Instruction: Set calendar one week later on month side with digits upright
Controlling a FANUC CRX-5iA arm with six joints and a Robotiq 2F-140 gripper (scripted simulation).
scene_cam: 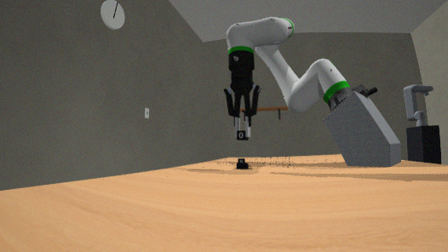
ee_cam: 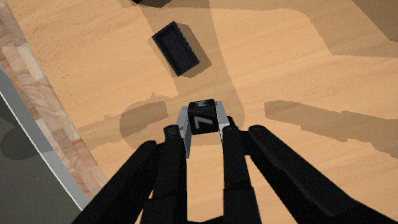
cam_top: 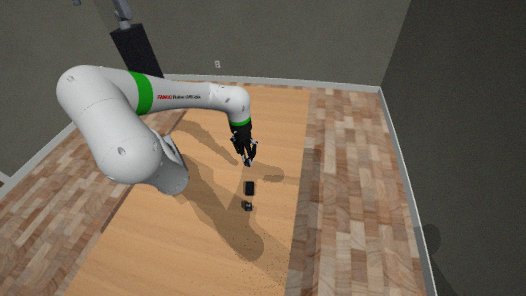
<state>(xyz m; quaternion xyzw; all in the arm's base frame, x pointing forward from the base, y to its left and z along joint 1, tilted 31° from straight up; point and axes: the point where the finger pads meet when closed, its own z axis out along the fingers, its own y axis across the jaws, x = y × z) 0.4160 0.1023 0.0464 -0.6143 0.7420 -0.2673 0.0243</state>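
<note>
Wrist view settles what the coming move hangs on: the small black rectangular tray (ee_cam: 179, 48) lies on the table ahead of the claw (ee_cam: 205, 131) and a little to its left, well below it. The tray's long axis runs slantwise to the line between the fingers, so the wrist would likely have to turn as well as travel before anything goes down into it squarely.

That black two-finger claw is closed most of the way on a small black number cube with white digits (ee_cam: 203, 118). One pale pad (ee_cam: 184, 131) presses the cube's left face and the other its right. A 7 faces the wrist camera, and the exterior view shows a 0 on the side turned that way.

Top view has the second small black cube (cam_top: 247, 205) standing on the light wooden table top (cam_top: 175, 240), beyond the tray from the claw and just apart from it. At that size I cannot read its digits.

As for pose, the white arm with green bands (scene_cam: 298, 81) reaches out from its grey wedge-shaped pedestal (scene_cam: 364, 134), elbow high, with the wrist pointing straight down. The claw hangs well above the table, the cube clear of everything. The tray looks to hold nothing, though the wrist view is dark inside it.
</note>
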